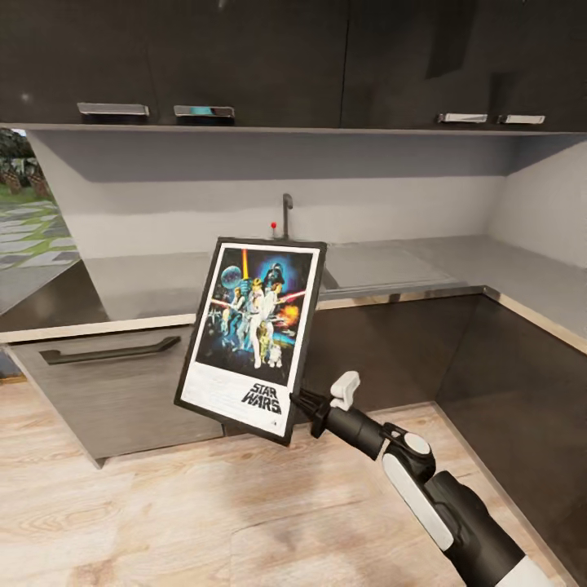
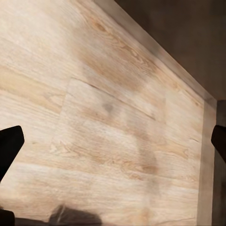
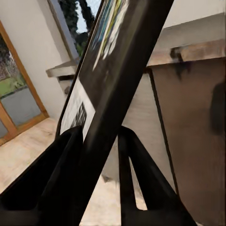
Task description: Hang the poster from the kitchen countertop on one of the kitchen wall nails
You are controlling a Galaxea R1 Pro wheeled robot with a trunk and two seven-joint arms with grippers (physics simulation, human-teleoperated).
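The Star Wars poster (image 1: 253,334), black-framed with a white border, hangs in the air in front of the kitchen countertop (image 1: 139,281), tilted slightly. My right gripper (image 1: 298,403) is shut on the frame's lower right edge. In the right wrist view the frame's dark edge (image 3: 117,94) runs between both fingers (image 3: 52,179), which clamp it. My left gripper (image 2: 113,141) hangs open over the wooden floor, its dark fingertips (image 2: 9,146) at the picture's sides. No wall nail is visible.
A steel tap (image 1: 286,214) and an inset sink (image 1: 383,265) sit in the worktop behind the poster. Dark upper cabinets (image 1: 244,57) hang above; dark lower cabinets (image 1: 391,342) and a grey drawer front (image 1: 106,383) stand below. A glass door (image 3: 19,94) opens to a garden.
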